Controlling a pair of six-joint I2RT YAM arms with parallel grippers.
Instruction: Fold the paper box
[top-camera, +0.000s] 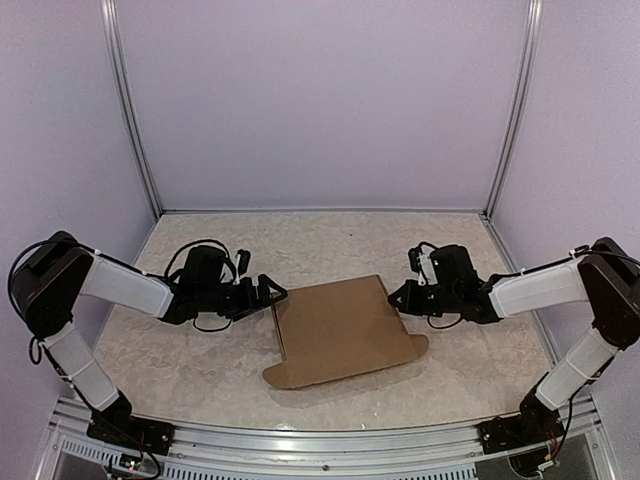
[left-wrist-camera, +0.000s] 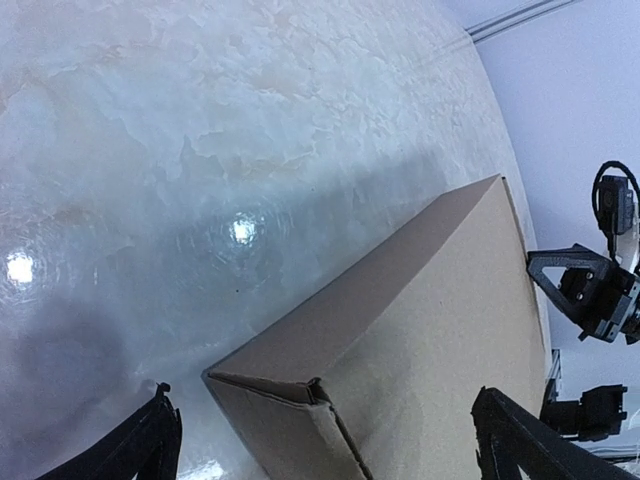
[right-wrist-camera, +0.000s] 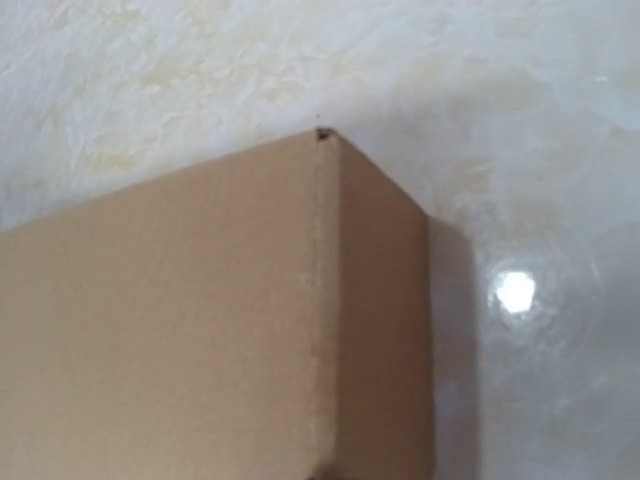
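The paper box is plain brown cardboard, folded shut into a shallow box in the middle of the table, with rounded flaps sticking out at its near edge. My left gripper is open at the box's left side. In the left wrist view its fingers straddle the box's far-left corner without touching it. My right gripper sits at the box's right side and is shut. The right wrist view shows only the box's far corner close up, with the fingers out of frame.
The table top is pale marbled stone with lilac walls on three sides and a metal rail along the near edge. Light glare spots show on the table surface.
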